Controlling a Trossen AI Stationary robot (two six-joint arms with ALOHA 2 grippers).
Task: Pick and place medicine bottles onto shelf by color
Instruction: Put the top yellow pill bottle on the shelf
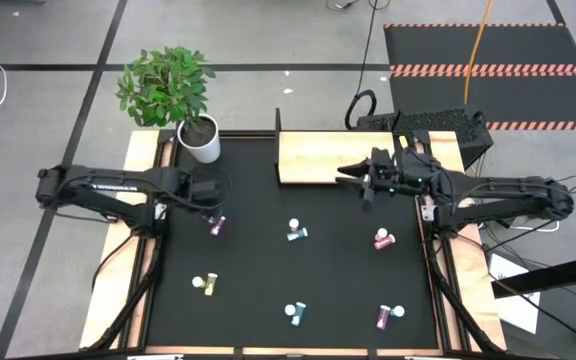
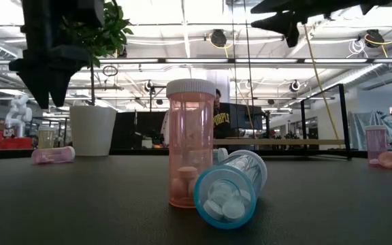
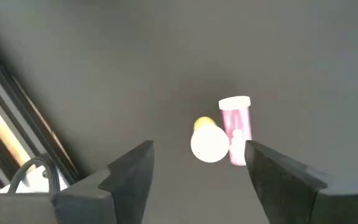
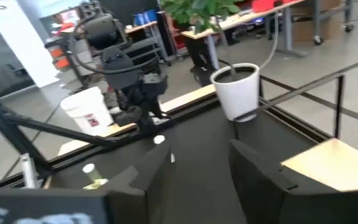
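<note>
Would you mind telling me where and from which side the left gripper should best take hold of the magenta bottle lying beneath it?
Probably across the middle of its magenta body, coming straight down. The magenta bottle lies on its side on the black mat, so its round sides face outward. A yellow bottle stands right beside it, so one finger needs the narrow space between them. The left gripper hangs open above it.

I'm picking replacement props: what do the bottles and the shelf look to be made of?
Bottles: likely clear tinted plastic with matt white caps; in the low view the pills show through the upright pink bottle and the lying blue bottle. Shelf: seems a light wood board, pale tan and matt, with a thin dark edge.
</note>
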